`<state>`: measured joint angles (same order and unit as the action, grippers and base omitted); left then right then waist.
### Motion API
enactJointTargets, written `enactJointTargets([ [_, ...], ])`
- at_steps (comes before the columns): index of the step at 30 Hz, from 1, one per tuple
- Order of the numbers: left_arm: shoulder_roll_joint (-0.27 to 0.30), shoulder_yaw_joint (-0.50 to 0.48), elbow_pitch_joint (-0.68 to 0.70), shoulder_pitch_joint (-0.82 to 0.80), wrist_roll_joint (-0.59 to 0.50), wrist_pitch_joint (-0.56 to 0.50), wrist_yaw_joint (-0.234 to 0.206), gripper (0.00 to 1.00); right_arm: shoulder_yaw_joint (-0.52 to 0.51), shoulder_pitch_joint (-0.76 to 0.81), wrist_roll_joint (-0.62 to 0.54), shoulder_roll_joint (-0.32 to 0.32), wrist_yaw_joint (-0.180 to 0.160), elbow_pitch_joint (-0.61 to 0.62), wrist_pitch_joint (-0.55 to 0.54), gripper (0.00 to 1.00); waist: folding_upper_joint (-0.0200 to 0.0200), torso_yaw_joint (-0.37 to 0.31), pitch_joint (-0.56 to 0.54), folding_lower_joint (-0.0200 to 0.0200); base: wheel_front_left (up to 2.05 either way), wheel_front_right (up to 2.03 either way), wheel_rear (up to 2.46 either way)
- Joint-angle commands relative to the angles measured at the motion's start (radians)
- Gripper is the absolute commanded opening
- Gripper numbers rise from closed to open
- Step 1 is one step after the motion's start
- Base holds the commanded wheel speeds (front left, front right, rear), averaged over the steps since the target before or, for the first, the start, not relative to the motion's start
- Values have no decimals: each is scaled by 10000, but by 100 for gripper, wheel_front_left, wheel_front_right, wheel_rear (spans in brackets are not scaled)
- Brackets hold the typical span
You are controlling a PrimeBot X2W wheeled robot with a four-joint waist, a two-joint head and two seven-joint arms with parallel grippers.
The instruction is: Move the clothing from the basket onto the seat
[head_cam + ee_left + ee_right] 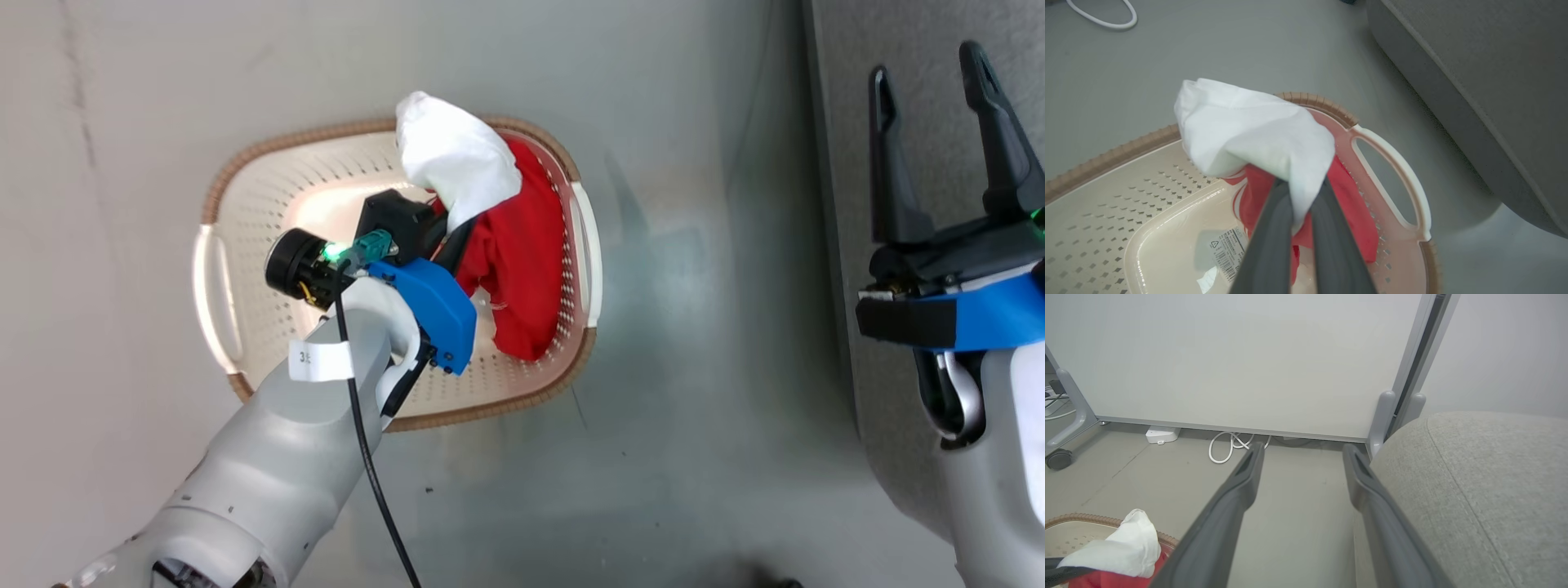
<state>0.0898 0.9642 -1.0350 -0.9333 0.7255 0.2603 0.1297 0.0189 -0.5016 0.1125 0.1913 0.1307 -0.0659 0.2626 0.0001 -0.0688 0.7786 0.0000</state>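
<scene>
Left gripper point(1304, 192): we record it reaching down into the basket point(1106, 161), its two dark fingers drawn together on a fold of the clothing point(1257, 130), at the place where the white lining meets the red cloth. Right gripper point(1303, 451): fingers wide apart, holding nothing, poised by the rounded edge of the seat point(1474, 490). Clothing: one bunched red garment with a white panel turned outward. We find it heaped against the basket's wall on the side nearer the seat, the white part peaking above the brown rim and the red part sagging down inside. Basket: it stands on the grey floor point(1249, 49), with much of its perforated bottom bare and a label sticker point(1229, 249) showing there. One white side handle point(1396, 171) faces the seat, which lies just beside the basket with a strip of floor between them. Handling, in our judgement: the fabric is light, limp and unbreakable. It will drape and trail from whatever point is pinched, and the loose hem could drag on the rim or catch on the handle as it comes out. We judge that a thick gathered fold holds more surely than a single thin edge, so the present hold near the bunched top seems sound. We cannot tell how many layers sit between the fingers.
</scene>
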Motion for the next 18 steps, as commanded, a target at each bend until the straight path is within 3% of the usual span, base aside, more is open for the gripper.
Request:
enactJointTargets([
  [1, 95, -161, 278, 139, -38, 57, 9, 0, -51, 194, 29, 43, 1, -48, 34, 100, -1, 235, -500, 0, 0, 0, 0],
  [10, 439, -1729, 2229, 1380, -1297, 60, 9, 0, -192, 902, 57, -100, 1, -415, 34, 100, -1, 463, -2030, 0, 0, 0, 0],
  [18, 328, -3070, 3767, 2301, -2699, 63, 5, 0, -251, 1545, 41, -224, 1, -643, 34, 100, -1, 633, -3233, 0, 0, 0, 0],
])
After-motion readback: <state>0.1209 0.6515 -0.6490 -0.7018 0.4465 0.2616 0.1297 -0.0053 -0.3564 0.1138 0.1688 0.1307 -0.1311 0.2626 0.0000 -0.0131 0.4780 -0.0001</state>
